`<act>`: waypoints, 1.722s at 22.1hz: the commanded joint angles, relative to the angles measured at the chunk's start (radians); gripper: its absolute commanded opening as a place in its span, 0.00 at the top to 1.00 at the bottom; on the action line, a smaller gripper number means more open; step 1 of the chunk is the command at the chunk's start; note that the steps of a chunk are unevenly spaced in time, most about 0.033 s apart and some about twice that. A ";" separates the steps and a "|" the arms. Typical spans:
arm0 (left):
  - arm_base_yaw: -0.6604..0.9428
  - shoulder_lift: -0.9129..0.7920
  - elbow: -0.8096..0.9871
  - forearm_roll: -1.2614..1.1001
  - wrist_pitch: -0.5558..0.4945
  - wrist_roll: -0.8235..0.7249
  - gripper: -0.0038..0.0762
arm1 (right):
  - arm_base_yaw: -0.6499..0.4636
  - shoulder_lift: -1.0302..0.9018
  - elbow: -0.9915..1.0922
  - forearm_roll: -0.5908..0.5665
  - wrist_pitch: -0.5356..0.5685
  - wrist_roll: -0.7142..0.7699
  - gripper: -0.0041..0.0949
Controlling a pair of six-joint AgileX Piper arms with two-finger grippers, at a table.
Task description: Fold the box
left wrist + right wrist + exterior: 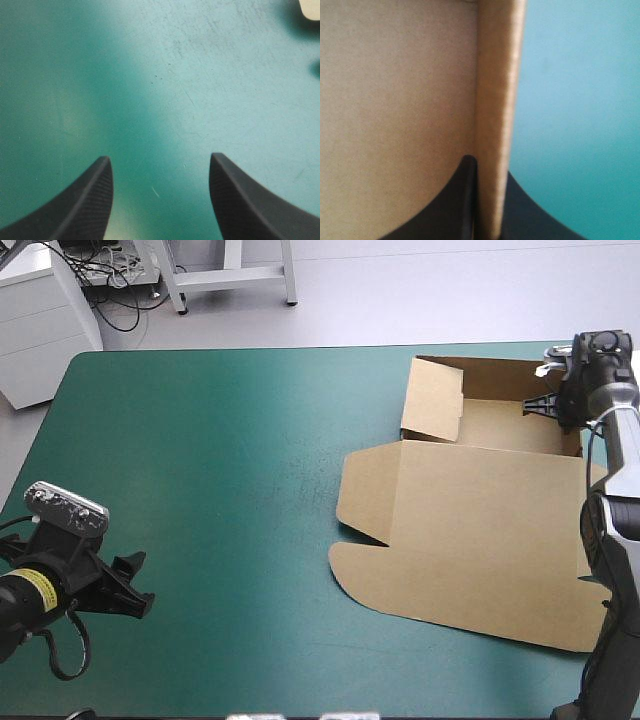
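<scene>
The brown box (480, 510) lies on the right half of the table, its tray part at the far right with walls raised and its lid flat toward the front. My right gripper (556, 408) sits at the tray's far right corner. In the right wrist view its fingers (467, 200) pinch a raised wall (497, 110) edge-on, so it is shut on the box. My left gripper (128, 585) hovers near the table's front left, far from the box. It is open, with only teal-green cover between its fingers (92, 200).
A white cabinet (40, 310) stands past the table's far left corner. A metal frame (230, 275) stands on the floor beyond the far edge. The teal-green cover (220, 460) stretches bare between the left gripper and the box.
</scene>
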 commanded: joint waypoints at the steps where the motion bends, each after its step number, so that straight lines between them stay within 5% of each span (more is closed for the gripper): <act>1: -0.003 0.000 -0.022 0.015 0.003 -0.003 0.44 | -0.084 -0.072 -0.021 -0.070 -0.019 -0.026 0.96; 8: -0.003 0.000 -0.022 0.015 0.005 -0.003 0.44 | -0.207 -0.072 -0.021 -0.042 -0.038 -0.048 0.96; 17: -0.003 0.000 -0.022 0.015 0.005 -0.003 0.44 | -0.216 -0.060 -0.021 0.034 -0.054 -0.124 0.91; 19: -0.003 0.000 -0.022 0.015 0.007 -0.003 0.44 | -0.216 -0.056 -0.021 0.046 -0.054 -0.158 0.82; 23: -0.003 0.000 -0.022 0.015 0.013 -0.003 0.44 | -0.216 -0.056 -0.021 0.070 -0.072 -0.183 0.40; 27: -0.003 0.000 -0.022 0.019 0.013 -0.003 0.44 | -0.216 -0.063 -0.026 0.061 -0.081 -0.140 0.24; 33: -0.003 0.000 -0.022 0.019 0.004 -0.003 0.44 | -0.214 -0.176 -0.032 0.167 0.009 -0.117 0.27; 38: -0.003 -0.011 -0.022 0.047 -0.020 -0.008 0.44 | -0.190 -0.415 0.144 0.532 0.011 -0.183 0.40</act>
